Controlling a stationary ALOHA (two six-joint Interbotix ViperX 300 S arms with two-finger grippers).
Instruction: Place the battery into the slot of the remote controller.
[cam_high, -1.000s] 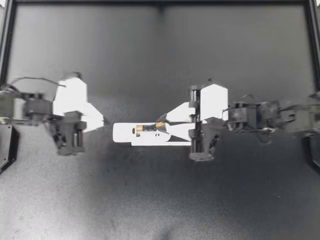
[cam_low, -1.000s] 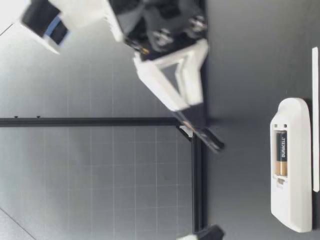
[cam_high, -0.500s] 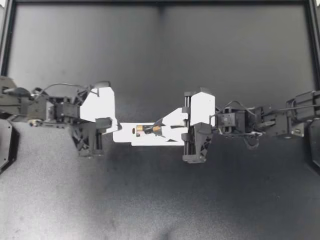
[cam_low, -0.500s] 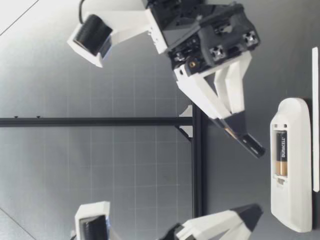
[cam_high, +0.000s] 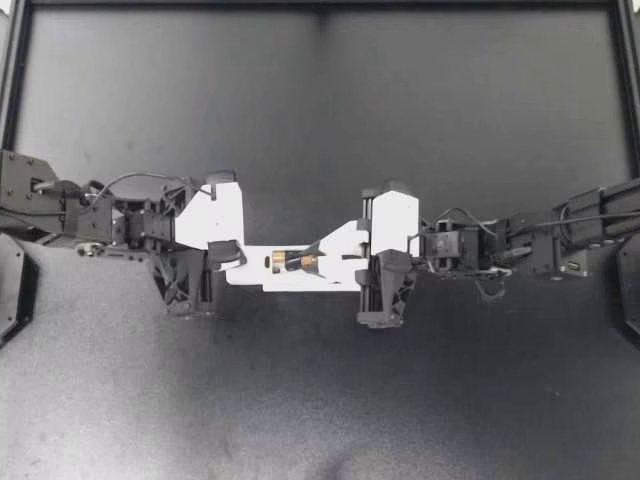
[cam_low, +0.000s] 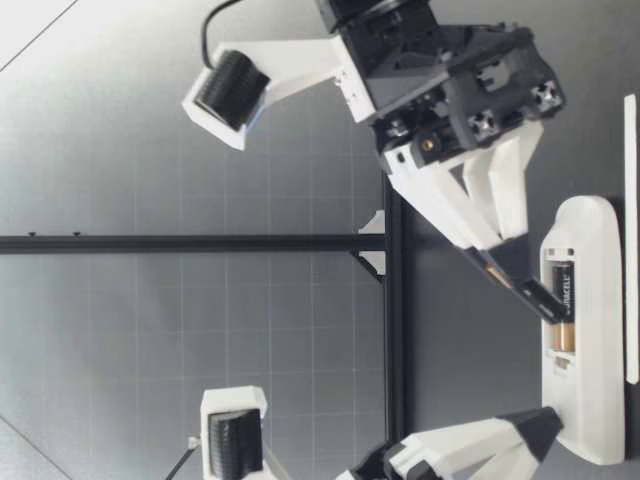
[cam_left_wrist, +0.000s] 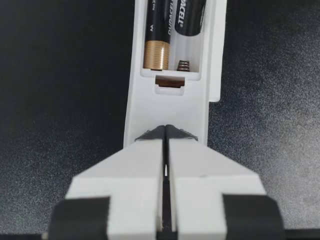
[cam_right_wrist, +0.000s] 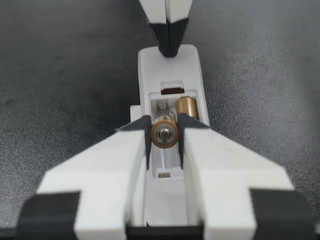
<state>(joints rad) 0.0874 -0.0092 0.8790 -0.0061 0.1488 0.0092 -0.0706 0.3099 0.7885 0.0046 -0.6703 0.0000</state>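
- White remote (cam_high: 250, 272) flat on table (cam_high: 320, 400), pinned at one end by closed tips of left gripper (cam_high: 232, 258).
- Battery (cam_right_wrist: 165, 133) clamped in right gripper (cam_high: 316, 258), angled over empty slot (cam_right_wrist: 165, 162) beside seated cell (cam_right_wrist: 187, 106).
- Insertion under way; next, probably push toward spring (cam_right_wrist: 161, 105), press down, release.

Smooth white plastic remote (cam_high: 255, 276), glossy metal-capped battery (cam_right_wrist: 165, 134), matt grainy black table (cam_high: 320, 400).
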